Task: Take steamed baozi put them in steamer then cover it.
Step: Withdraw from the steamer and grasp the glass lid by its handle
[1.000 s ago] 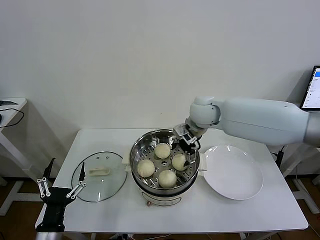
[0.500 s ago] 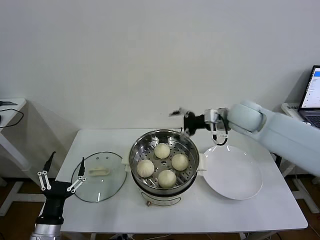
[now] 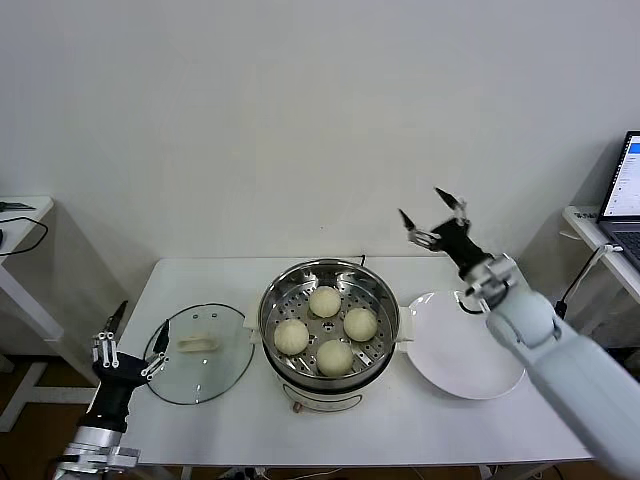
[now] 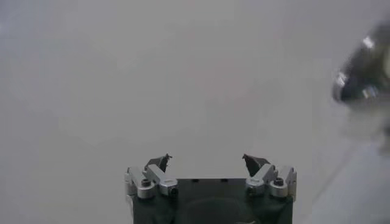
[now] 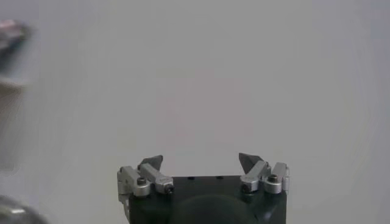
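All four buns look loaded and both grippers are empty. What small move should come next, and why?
Probably the left gripper, open beside the table's left edge, should reach for the glass lid's handle. Four baozi sit in the uncovered steamer, and the open right gripper is raised above the empty plate.

Lighting: bright, even, diffuse — soft shadows under steamer (image 3: pixel 330 335) and plate (image 3: pixel 466 345). Glare on steel rim. Wrist views — backgrounds blurred, washed grey.
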`<state>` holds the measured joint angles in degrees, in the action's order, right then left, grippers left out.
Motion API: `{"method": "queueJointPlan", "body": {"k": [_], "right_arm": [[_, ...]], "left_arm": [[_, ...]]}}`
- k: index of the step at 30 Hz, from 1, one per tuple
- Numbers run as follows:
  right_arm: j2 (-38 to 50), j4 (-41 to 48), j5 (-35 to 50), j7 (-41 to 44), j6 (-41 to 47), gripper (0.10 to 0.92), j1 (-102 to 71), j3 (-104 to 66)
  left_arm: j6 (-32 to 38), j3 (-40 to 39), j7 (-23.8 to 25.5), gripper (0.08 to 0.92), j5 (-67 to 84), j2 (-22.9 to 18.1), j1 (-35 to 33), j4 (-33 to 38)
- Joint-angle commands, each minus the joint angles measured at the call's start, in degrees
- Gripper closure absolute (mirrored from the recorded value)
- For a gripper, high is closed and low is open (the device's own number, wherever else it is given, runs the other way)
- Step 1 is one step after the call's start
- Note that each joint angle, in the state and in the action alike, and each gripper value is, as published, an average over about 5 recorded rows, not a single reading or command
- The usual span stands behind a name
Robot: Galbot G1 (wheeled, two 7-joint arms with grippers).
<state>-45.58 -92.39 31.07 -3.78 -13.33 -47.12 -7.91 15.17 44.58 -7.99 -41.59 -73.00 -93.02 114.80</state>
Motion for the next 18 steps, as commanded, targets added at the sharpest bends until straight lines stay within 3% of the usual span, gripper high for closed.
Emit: {"method": "queueJointPlan", "body": {"k": [1, 18], "right_arm": [[-13.9, 0.8, -1.6, -7.0, -7.0, 0.203, -28.1, -23.6], [-20.3, 0.0, -7.7, -6.6, -5.9, 0.203, -29.5, -21.2]], "left_arm": [[1.7, -1.5, -5.7, 0.177, -28.3, 1.8, 3.1, -15.8], [-0.1, -4.6, -8.1, 0.177, -36.6, -1.2, 9.4, -23.6]]}}
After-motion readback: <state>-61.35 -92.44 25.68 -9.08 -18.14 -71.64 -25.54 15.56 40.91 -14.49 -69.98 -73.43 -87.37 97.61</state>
